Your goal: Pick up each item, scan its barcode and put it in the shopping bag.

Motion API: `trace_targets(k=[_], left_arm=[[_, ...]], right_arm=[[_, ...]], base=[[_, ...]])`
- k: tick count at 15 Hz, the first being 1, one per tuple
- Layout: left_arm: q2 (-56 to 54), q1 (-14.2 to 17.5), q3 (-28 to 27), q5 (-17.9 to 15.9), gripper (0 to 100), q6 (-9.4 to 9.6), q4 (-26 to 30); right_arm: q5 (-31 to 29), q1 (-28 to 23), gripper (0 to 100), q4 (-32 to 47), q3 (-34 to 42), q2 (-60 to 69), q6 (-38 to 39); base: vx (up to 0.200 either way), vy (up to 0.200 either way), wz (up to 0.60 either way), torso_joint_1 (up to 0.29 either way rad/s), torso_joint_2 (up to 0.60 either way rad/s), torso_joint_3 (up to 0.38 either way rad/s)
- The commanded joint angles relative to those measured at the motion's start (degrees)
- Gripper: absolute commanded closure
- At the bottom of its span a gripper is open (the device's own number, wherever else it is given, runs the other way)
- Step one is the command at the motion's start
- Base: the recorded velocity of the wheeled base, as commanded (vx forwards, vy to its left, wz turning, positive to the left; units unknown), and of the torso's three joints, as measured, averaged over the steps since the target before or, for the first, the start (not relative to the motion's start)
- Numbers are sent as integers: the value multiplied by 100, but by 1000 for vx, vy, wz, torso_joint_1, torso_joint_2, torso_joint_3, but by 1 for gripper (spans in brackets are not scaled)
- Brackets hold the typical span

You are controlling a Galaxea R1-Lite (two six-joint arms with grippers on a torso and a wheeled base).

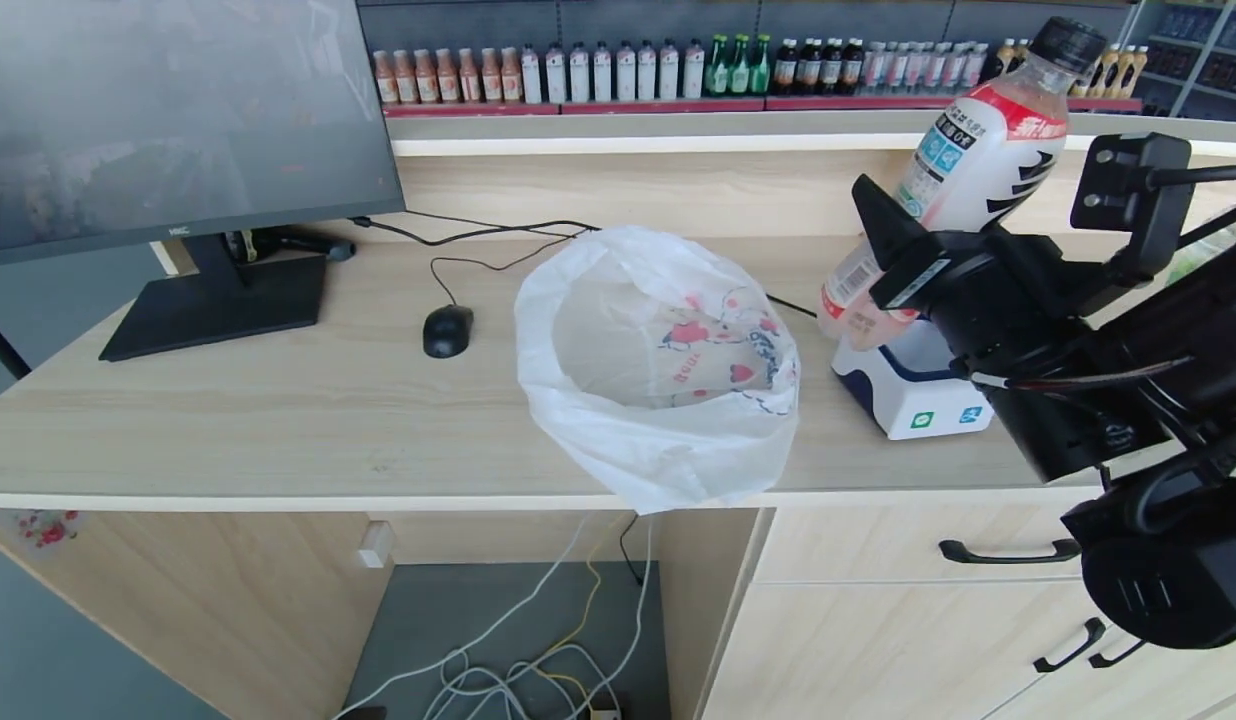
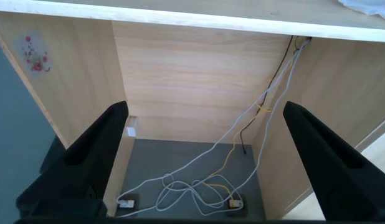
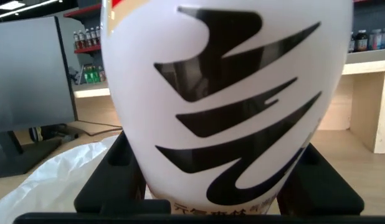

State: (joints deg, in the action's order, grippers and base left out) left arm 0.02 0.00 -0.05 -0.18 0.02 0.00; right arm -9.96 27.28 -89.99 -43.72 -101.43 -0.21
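Note:
My right gripper (image 1: pixel 943 262) is shut on a drink bottle (image 1: pixel 963 165) with a white label, black stripes and a black cap. The bottle is tilted, its base hanging just above the white and blue barcode scanner (image 1: pixel 908 392) on the counter's right side. In the right wrist view the bottle (image 3: pixel 230 106) sits between the black fingers (image 3: pixel 102 180). The white shopping bag (image 1: pixel 658 365) stands open in the middle of the counter with a printed pattern on it. My left gripper (image 2: pixel 205 155) hangs open below the counter edge, facing the knee space, with nothing between its fingers.
A monitor (image 1: pixel 173 110) on its stand and a black mouse (image 1: pixel 447 330) with its cable occupy the counter's left half. A raised shelf (image 1: pixel 678 120) with bottle rows runs behind. Drawers (image 1: pixel 1008 552) sit under the right side. Loose cables (image 2: pixel 205 186) lie in the knee space.

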Motion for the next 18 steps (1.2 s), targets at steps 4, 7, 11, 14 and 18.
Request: trace_targets(k=[4, 7, 11, 14, 18], left_arm=[[-2, 0, -4, 1, 0, -11, 0], [-2, 0, -4, -8, 0, 42, 0], [-2, 0, 5, -8, 0, 50, 0], [-2, 0, -4, -8, 0, 50, 0], [-2, 0, -4, -8, 0, 33, 0]], right_arm=[[12, -4, 100, -1, -172, -149, -6], [29, 5, 100, -1, -243, -220, -85], [73, -4, 100, -1, -480, -255, -357], [310, 119, 100, 702, -709, -264, -384], [319, 111, 100, 2056, -1596, -316, -480]], base=[[0, 200, 0, 5, 5, 2], [0, 200, 0, 2, 2, 1], [0, 0, 0, 0, 0, 0], [0, 0, 0, 0, 0, 0], [0, 0, 0, 0, 0, 0]])
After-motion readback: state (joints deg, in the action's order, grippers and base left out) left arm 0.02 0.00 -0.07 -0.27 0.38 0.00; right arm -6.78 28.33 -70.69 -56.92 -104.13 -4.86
